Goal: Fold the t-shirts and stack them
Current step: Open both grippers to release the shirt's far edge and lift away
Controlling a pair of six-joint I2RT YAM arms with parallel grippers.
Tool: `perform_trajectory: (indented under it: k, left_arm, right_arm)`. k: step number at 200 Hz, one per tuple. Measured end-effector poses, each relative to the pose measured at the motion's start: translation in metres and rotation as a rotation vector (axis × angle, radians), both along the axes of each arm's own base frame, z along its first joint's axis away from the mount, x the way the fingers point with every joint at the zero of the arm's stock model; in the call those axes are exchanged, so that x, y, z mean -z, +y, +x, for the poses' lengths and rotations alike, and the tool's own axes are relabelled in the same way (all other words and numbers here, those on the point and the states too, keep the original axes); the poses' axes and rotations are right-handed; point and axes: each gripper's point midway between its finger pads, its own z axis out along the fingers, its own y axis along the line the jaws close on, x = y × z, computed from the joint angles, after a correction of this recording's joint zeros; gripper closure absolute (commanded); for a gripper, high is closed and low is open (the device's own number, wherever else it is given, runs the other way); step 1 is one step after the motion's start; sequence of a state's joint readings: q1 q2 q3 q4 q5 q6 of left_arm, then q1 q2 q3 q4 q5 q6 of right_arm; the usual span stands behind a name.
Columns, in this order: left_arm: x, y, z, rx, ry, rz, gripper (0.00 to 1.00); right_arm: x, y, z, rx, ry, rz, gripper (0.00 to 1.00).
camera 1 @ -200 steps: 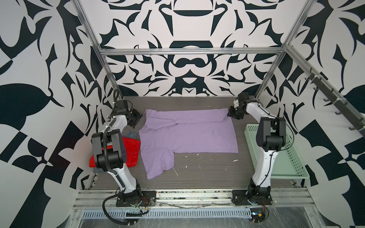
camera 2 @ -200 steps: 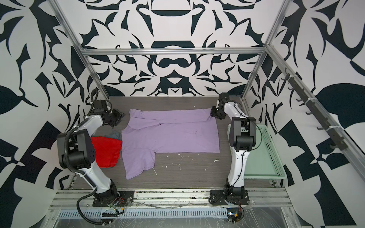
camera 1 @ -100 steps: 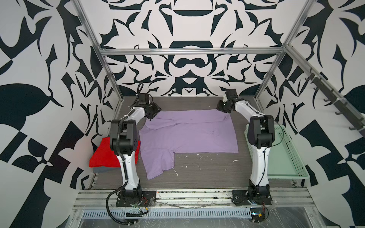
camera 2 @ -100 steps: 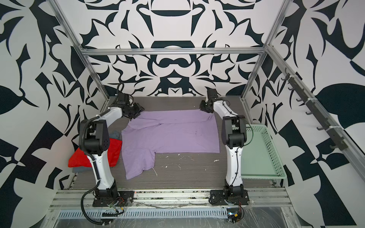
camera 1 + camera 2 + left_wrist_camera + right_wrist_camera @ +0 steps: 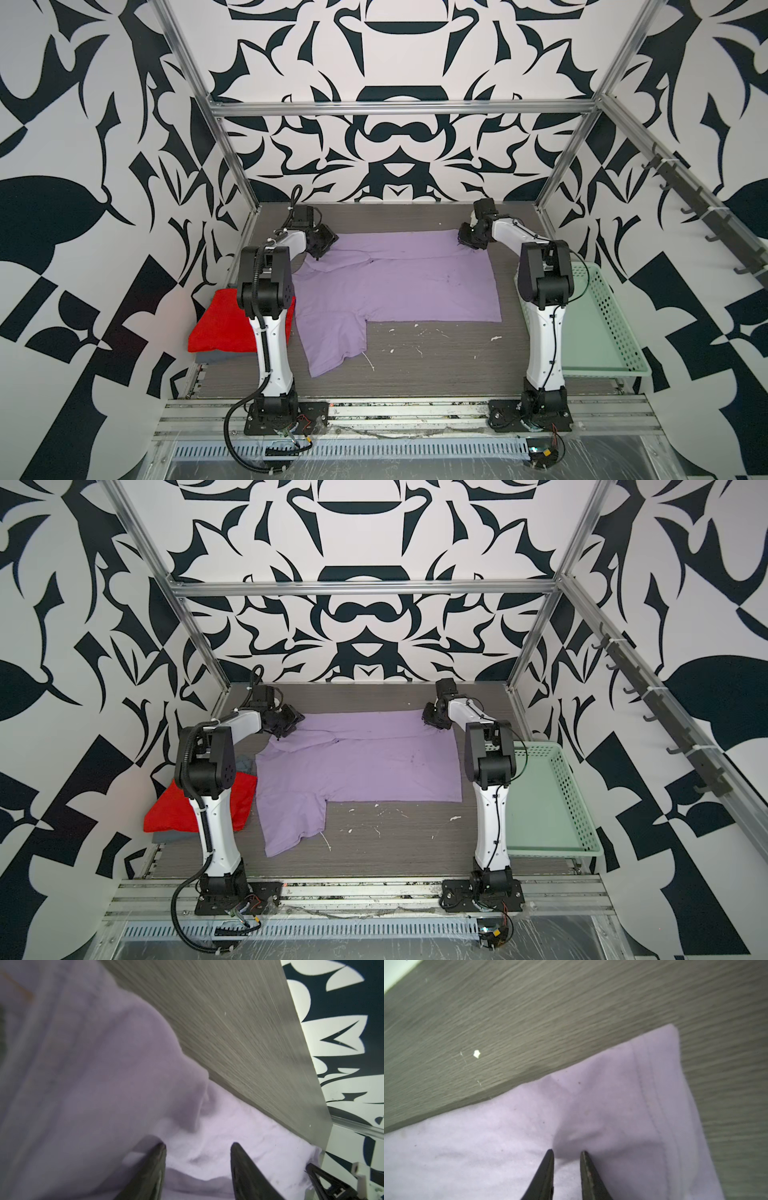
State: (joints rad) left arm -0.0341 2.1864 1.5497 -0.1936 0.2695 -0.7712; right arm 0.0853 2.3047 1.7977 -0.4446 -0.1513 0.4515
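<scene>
The lavender t-shirt (image 5: 399, 282) (image 5: 365, 762) lies spread on the grey table, one sleeve (image 5: 332, 345) reaching toward the front. My left gripper (image 5: 323, 246) (image 5: 198, 1145) hovers at the shirt's far left corner, jaws open, with rumpled cloth (image 5: 124, 1076) beneath and between the fingers. At the far right corner my right gripper (image 5: 470, 242) (image 5: 566, 1152) has its jaws partly open over the cloth near the hem. A folded red t-shirt (image 5: 220, 324) (image 5: 174, 808) rests on a grey-blue t-shirt (image 5: 224, 358) at the left table edge, behind the left arm.
A mint-green perforated basket (image 5: 602, 324) (image 5: 552, 796) stands at the right edge beside the right arm's base. White flecks (image 5: 415, 332) dot the bare table in front of the shirt. Patterned walls and a metal frame (image 5: 395, 109) close in the back and sides.
Both arms swung inward to the shirt's far corners. The left gripper moved from the left edge to the far left corner. The right gripper moved in over the far right corner.
</scene>
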Motion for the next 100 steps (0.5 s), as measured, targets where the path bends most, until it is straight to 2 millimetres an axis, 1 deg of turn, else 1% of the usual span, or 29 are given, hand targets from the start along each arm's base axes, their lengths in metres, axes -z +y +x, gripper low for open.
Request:
perform_trajectory:
  k: [22,45,60,76,100]
  left_arm:
    - [-0.001,0.004,0.021,-0.010,-0.032,-0.011,0.46]
    - [-0.004,0.004,0.047,-0.015,-0.073,-0.026,0.46]
    - [-0.004,0.002,0.060,-0.020,-0.092,-0.042,0.46]
    - [-0.005,0.000,0.069,-0.028,-0.109,-0.064,0.46]
    - [-0.006,-0.002,0.074,-0.039,-0.120,-0.091,0.46]
  right_arm:
    - [0.000,-0.006,0.013,0.017,-0.013,0.001,0.72]
    - [-0.002,-0.012,0.039,0.035,-0.054,0.013,0.72]
    - [-0.004,-0.015,0.057,0.044,-0.086,0.026,0.73]
    - [-0.004,-0.017,0.073,0.047,-0.114,0.039,0.73]
    - [-0.006,-0.017,0.094,0.049,-0.149,0.050,0.73]
